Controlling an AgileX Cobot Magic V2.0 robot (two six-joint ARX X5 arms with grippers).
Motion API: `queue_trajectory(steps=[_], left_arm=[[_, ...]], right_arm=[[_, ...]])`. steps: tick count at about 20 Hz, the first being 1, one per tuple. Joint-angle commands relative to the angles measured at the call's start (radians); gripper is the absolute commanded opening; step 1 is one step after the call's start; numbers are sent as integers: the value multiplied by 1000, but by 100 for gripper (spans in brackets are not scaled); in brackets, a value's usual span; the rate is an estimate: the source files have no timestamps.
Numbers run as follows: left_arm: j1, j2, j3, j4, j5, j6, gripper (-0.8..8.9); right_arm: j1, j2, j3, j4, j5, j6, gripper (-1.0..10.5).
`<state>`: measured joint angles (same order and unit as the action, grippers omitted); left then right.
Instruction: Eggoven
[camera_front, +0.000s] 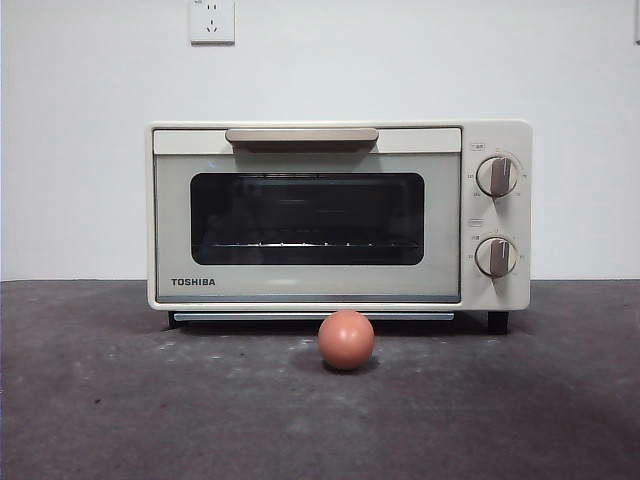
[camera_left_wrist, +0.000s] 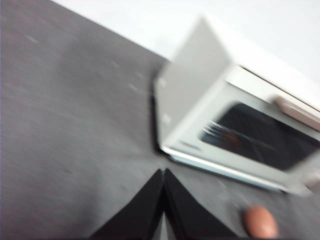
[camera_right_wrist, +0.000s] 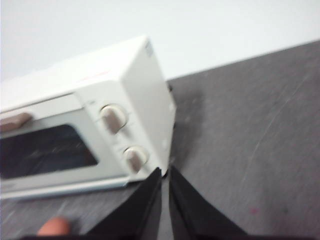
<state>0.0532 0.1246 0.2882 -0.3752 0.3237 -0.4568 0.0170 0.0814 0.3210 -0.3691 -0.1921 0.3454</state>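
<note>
- The toaster oven (camera_front: 338, 215) stands on the grey table (camera_front: 100, 400) with its door shut; its tan handle (camera_front: 301, 137) runs along the door's top edge.
- My left gripper (camera_left_wrist: 163, 175) hangs off the oven's left corner and my right gripper (camera_right_wrist: 165, 172) off its knob side, each with jaws pressed together, holding nothing.
- The egg (camera_front: 346, 340) rests just in front of the oven door.
- I judge the door comes first: spread the jaws, take the handle mid-span, and pull down clear of the egg.

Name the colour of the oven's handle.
Tan, on the handle of the cream oven; front view shows it best.
</note>
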Motion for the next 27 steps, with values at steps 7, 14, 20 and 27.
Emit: queue_trajectory(steps=[7, 14, 20, 27], left_arm=[[0, 233, 243, -208, 199, 205, 7], [-34, 369, 377, -402, 326, 325, 7], [-62, 395, 415, -465, 328, 369, 7], [-62, 395, 416, -468, 328, 370, 7]], right_arm=[[6, 258, 263, -290, -269, -166, 3], [75, 439, 380, -512, -404, -315, 3], [147, 492, 387, -528, -410, -323, 4], [157, 512, 388, -475, -412, -168, 367]])
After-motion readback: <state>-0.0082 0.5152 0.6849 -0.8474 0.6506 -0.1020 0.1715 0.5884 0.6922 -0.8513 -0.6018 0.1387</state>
